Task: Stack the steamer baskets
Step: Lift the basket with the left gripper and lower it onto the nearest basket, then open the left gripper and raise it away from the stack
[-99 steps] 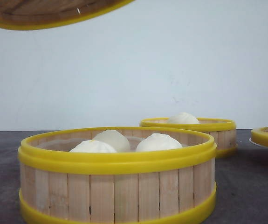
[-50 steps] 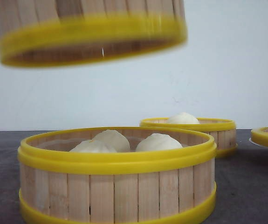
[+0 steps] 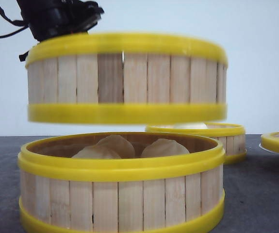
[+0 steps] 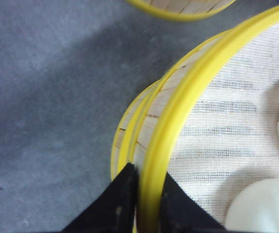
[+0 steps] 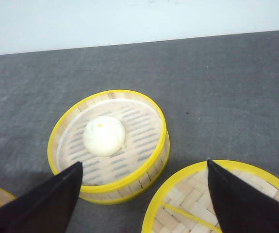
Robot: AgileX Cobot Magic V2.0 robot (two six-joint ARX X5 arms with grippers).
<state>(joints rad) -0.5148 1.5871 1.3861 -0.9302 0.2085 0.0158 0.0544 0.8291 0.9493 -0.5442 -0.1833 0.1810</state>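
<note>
Grey table (image 3: 260,194), held basket (image 3: 124,80) level

On my front feed the left arm's wrist (image 3: 57,17) is a chunky black block with matte, angular housings, and thin black cables (image 3: 6,22) loop out of it toward the frame edge. From its own camera, the left gripper (image 4: 139,204) ends in two black wedge-shaped fingers (image 4: 117,206), smooth, tapering to narrow tips. The right gripper (image 5: 144,204) has the same black triangular fingers (image 5: 42,204), broad at the base and pointed. I can't make out any screws or markings, possibly because the surfaces are so dark.
</note>
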